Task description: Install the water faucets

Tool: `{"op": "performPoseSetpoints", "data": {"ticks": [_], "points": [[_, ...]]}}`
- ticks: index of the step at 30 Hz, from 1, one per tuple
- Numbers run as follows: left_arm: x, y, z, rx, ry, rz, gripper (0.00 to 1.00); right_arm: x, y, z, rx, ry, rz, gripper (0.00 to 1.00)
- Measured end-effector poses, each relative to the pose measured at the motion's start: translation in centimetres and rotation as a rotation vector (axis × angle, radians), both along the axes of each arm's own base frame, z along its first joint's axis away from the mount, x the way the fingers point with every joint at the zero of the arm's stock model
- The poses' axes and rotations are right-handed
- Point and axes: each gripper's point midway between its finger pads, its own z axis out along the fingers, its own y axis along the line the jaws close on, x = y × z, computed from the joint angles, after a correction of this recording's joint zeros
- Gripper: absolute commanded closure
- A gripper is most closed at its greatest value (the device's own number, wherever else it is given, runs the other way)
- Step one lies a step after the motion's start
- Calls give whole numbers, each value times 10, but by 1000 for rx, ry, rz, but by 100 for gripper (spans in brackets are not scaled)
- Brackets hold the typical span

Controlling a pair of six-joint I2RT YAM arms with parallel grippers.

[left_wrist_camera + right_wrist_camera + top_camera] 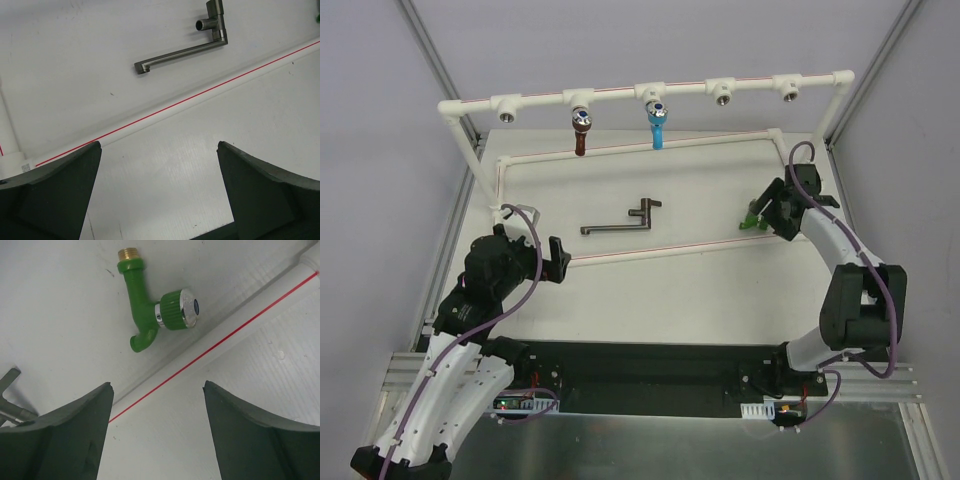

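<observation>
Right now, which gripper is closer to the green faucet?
Right. The right gripper hovers open just beside the green faucet; the left gripper is open well away, beyond the metal spout.

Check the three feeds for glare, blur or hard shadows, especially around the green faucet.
Right wrist: green faucet sharp, soft shadow beside it, small highlight on its silver end, right gripper fingers dark. Left wrist: gray metal spout crisp, no glare, left gripper fingers underexposed. Top external: even diffuse light, faint shadows, no visible blur.

L tool, R tool: jaws wide
</observation>
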Motion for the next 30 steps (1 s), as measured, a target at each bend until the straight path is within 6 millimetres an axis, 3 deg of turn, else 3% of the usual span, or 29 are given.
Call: {"op": "performPoseSetpoints", "data": {"ticks": [3, 16, 25, 30], "points": [[0, 1, -1, 5, 2, 1, 1, 10, -10, -10, 30, 13, -33, 34], [4, 1, -10, 27, 36, 6, 1, 41, -13, -65, 120, 88, -84, 34], [7, 4, -20, 58, 64, 14, 1, 53, -17, -78, 113, 91, -115, 32], [9, 4, -23, 67, 76, 12, 1, 62, -19, -78, 103, 78, -124, 23]]}}
